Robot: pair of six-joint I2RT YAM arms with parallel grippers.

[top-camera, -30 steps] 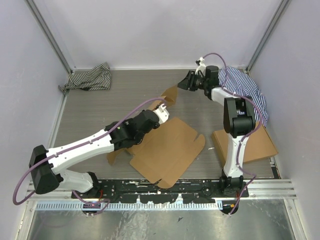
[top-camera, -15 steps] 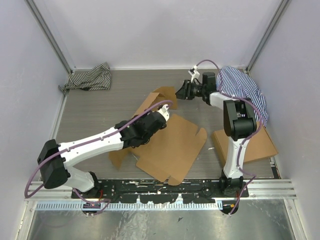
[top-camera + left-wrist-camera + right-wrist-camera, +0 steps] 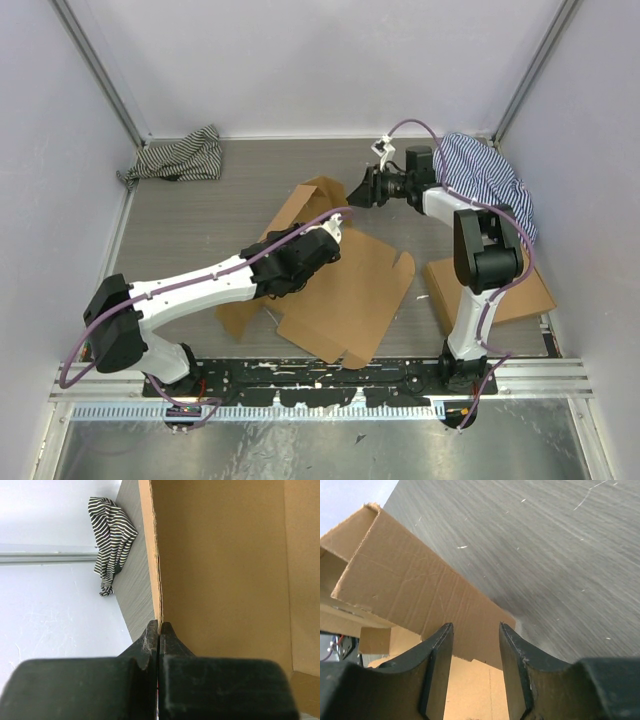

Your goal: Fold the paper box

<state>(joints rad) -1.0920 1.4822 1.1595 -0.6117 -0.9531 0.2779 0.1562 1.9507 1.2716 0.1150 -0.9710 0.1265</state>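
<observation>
Top view: the paper box [image 3: 350, 290] is lying mostly flat at table centre, its 12 o'clock flap rising. The left gripper [image 3: 328, 228] is reaching in from 8 o'clock and the right gripper [image 3: 357, 192] from 3 o'clock.
Left wrist: the jaws are clamping a box edge — pinched tight.
Right wrist: the jaws are standing apart — the raised flap is just beyond them.

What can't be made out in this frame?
Left wrist view: paper box outline, cut off by frame edges around the left gripper.
Top view: where that gripper pinches, hidden by its wrist.
Right wrist view: whether the open right gripper touches the flap.
Top view: cardboard stack, partly behind the right arm.
</observation>
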